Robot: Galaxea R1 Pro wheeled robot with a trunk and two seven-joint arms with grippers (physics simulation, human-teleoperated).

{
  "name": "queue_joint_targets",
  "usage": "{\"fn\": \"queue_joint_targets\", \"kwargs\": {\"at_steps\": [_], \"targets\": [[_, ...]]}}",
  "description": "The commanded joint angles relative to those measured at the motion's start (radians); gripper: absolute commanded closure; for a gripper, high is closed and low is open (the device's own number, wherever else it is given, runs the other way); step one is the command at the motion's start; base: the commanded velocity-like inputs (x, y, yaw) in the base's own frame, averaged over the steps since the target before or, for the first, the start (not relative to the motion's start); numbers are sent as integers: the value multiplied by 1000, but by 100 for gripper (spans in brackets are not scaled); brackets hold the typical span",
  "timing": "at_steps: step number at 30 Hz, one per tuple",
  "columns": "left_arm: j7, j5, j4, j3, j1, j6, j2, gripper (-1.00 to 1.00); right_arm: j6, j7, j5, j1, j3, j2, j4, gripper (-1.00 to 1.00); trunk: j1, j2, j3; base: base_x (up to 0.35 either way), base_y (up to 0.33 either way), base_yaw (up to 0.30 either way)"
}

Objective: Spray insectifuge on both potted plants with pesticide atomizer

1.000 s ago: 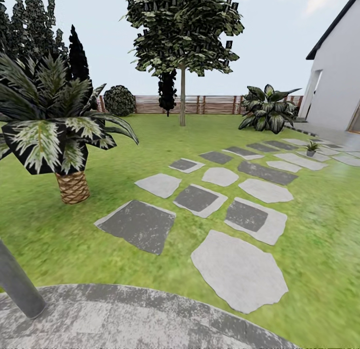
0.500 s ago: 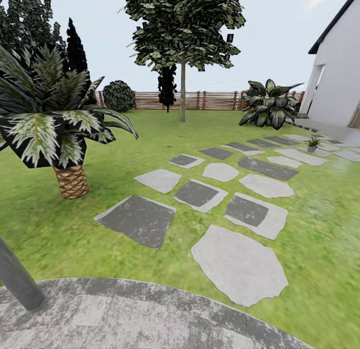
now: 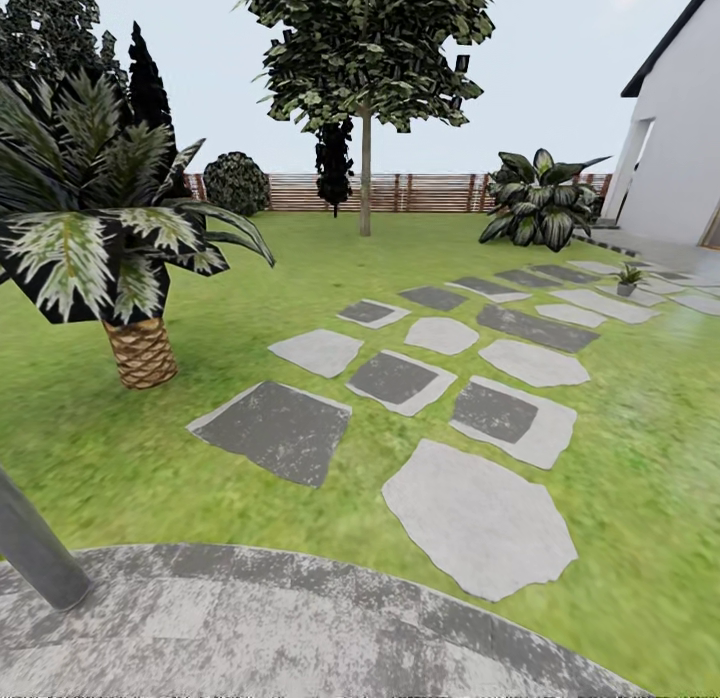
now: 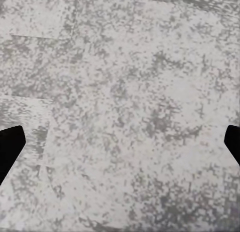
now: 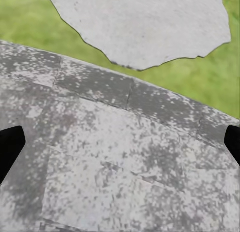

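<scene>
The head view looks out over the garden lawn (image 3: 300, 278) from the edge of a round grey paved patch (image 3: 250, 628) in the foreground. A trail of grey stepping stones (image 3: 478, 518), some pale and some dark, runs from the patch away to the right toward a white house wall (image 3: 680, 168). At the left stands a short palm (image 3: 110, 228) with a woven-looking brown trunk and dark, white-streaked fronds, and a grey pole (image 3: 35, 548) leans across the lower left corner. A slim tree (image 3: 365, 68) rises mid-lawn, with a brown slatted fence (image 3: 420, 193) behind it, a round bush (image 3: 237, 183) at the fence's left and a large dark broad-leaved shrub (image 3: 540, 200) at its right.

One potted plant (image 3: 629, 278) shows far off to the right, a tiny tuft of pointed green leaves in a small grey pot, standing on a pale stone near the house. The stepping stones and open grass lie between it and the paved patch; nothing tall stands on that line.

In the left wrist view the left gripper (image 4: 120, 149) is spread wide, its dark fingertips (image 4: 9, 149) at opposite edges over speckled grey paving (image 4: 120, 92), holding nothing. In the right wrist view the right gripper (image 5: 120, 149) is likewise spread apart and empty, over the patch's rim (image 5: 125, 97), with grass and one pale stone (image 5: 145, 22) beyond.
</scene>
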Motion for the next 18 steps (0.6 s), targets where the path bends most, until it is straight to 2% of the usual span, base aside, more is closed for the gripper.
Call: {"fn": "queue_joint_targets", "kwargs": {"at_steps": [1,8,13,18], "targets": [[0,-1,2,4,-1,-3,-1,-100,-4,-5,-3,-1,5,0,-4,-100,4,-8,-4,0,0,0],[-1,-1,5,2,-1,-4,-2,-100,-5,-4,1,-1,7,-7,-46,-100,31,-57,-27,0,0,0],[-1,-2,6,1,-1,-60,-4,-100,-7,-6,1,-1,6,-30,41,-100,50,-92,-42,0,0,0],[-1,-1,6,2,-1,-81,-2,-100,-7,-6,2,-1,9,-32,87,-100,69,-127,-58,0,0,0]]}}
